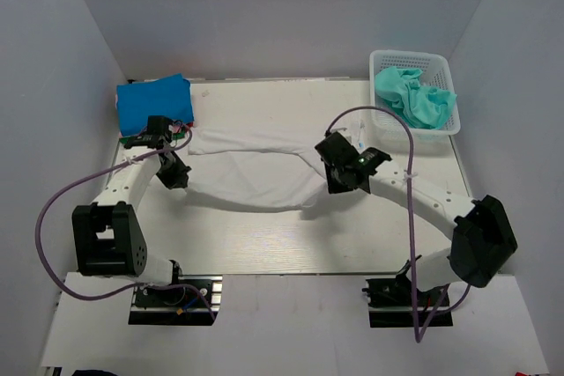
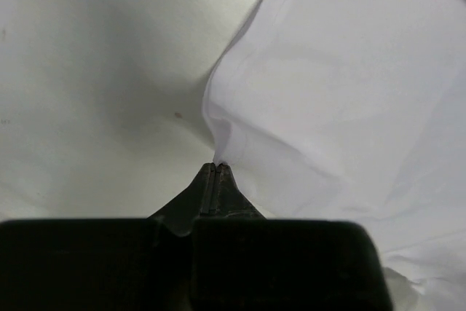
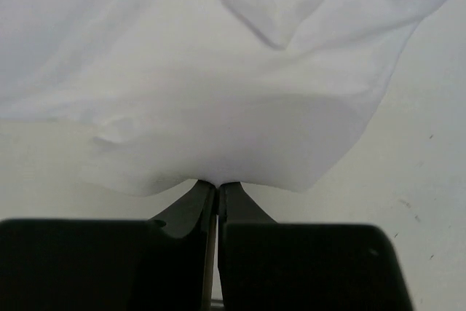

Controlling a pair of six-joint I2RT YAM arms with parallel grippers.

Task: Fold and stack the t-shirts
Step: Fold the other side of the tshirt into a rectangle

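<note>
Currently the white shirt lies stretched across the middle of the surface, between the two arms. Its cloth is thin, smooth and matte, with soft creases and a curved near edge. The left gripper is clamped on a pinched fold at the shirt's left edge. The right gripper is clamped on its right edge. A folded blue shirt sits at the far left corner. A crumpled teal shirt fills the white lattice basket at far right.
</note>
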